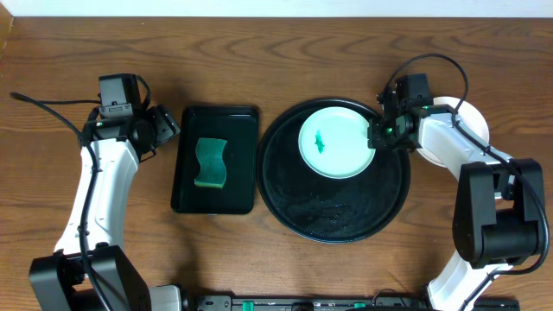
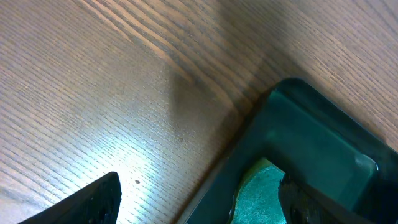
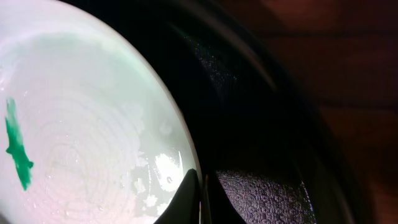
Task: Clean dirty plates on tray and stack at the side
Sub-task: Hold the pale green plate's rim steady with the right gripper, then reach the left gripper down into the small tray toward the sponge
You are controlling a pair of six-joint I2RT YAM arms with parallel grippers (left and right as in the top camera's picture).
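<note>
A pale-mint plate [image 1: 333, 142] with a small green smear [image 3: 17, 149] lies in the upper part of the round black tray [image 1: 337, 216]. My right gripper [image 1: 378, 134] is shut on the plate's right rim; in the right wrist view one finger lies on top of the plate [image 3: 81, 124] and the other under its edge [image 3: 202, 199]. Another white plate [image 1: 473, 121] lies on the table at the far right, partly under the right arm. My left gripper [image 1: 168, 128] is open and empty at the upper left corner of the rectangular tray.
A rectangular black tray [image 1: 186, 194] with a green sponge [image 1: 210, 162] stands left of the round tray. The left wrist view shows the open gripper [image 2: 199, 190] over wood, with the tray corner [image 2: 311, 130] and the sponge [image 2: 261, 193].
</note>
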